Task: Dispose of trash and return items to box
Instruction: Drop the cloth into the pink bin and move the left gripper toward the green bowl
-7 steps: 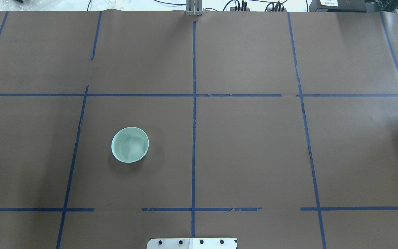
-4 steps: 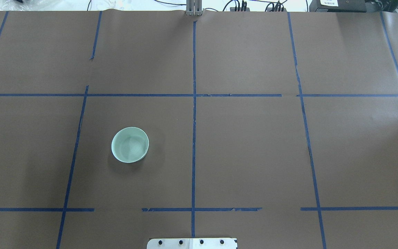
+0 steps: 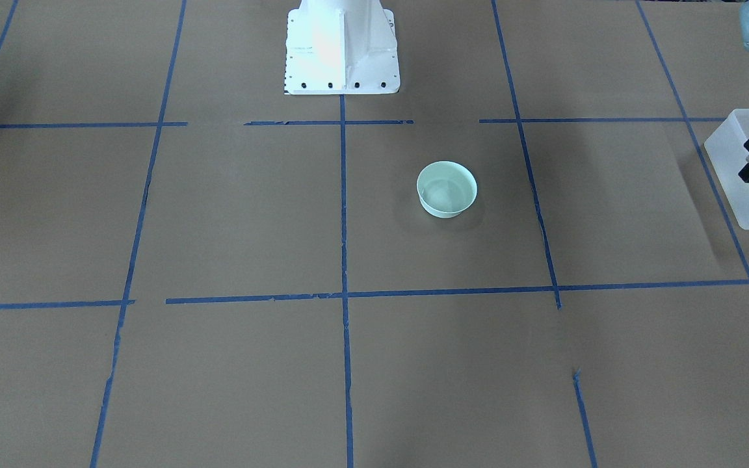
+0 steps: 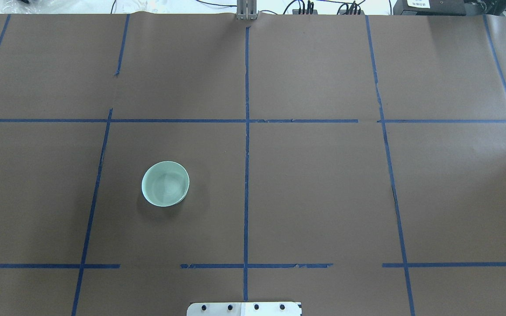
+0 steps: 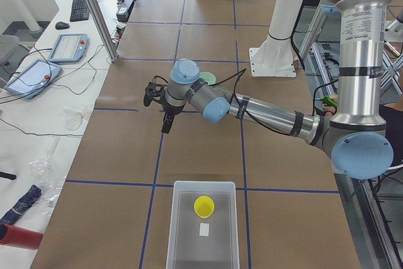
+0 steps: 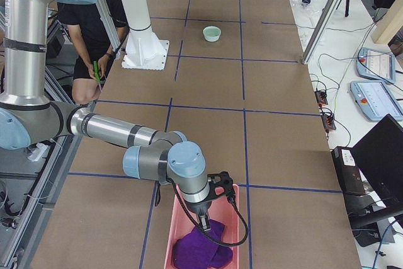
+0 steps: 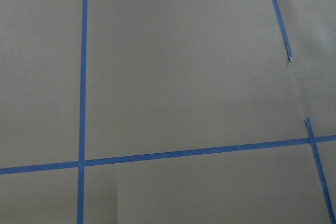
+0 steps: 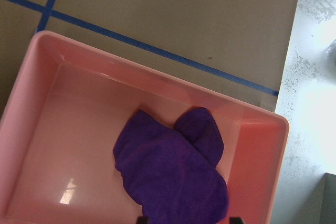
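The pale mint-green bowl stands upright and empty on the brown table, also in the front view. The small yellow cup lies inside the frosted white box, which shows at the front view's right edge. My left gripper hangs empty above the table between the box and the bowl, its fingers apart. My right gripper is open and empty over a pink bin that holds a purple cloth.
The robot's white base stands at the table's near middle edge. Blue tape lines grid the table. A red bottle and tablets lie on the side bench. A seated person is beside the base.
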### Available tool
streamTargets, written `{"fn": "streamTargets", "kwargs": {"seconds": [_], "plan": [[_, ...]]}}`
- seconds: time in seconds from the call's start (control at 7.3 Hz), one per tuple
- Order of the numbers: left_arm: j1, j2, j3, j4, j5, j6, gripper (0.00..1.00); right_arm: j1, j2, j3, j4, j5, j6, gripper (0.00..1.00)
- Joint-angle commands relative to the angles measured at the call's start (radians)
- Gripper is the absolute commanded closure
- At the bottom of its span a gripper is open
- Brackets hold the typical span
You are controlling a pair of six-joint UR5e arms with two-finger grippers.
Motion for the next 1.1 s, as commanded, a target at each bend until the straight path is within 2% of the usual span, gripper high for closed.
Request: {"fn": "streamTargets", "kwargs": {"seconds": [0.0, 0.14, 0.27, 0.41, 0.55, 0.68, 0.96], "plan": [[0.12, -0.053, -0.027, 0.002, 0.001, -0.192, 0.0, -0.087, 0.014, 0.084, -0.074, 0.066, 0.193, 0.0], [0.175, -0.071, -0.047, 0.002, 0.004, -0.28, 0.0, -0.12, 0.016, 0.13, -0.097, 0.13, 0.293, 0.0], [0.244, -0.093, -0.061, 0.0, 0.008, -0.375, 0.0, -0.148, 0.03, 0.146, -0.097, 0.155, 0.362, 0.0], [0.32, -0.122, -0.067, 0.002, 0.045, -0.467, 0.0, -0.182, 0.054, 0.147, -0.097, 0.159, 0.375, 0.0], [0.417, -0.149, -0.07, 0.0, 0.121, -0.577, 0.0, -0.226, 0.056, 0.143, -0.094, 0.157, 0.38, 0.0], [0.468, -0.16, -0.07, 0.0, 0.146, -0.636, 0.0, -0.237, 0.065, 0.146, -0.09, 0.157, 0.419, 0.0], [0.583, -0.182, -0.058, 0.0, 0.236, -0.724, 0.0, -0.268, 0.112, 0.146, -0.088, 0.16, 0.62, 0.0]]}}
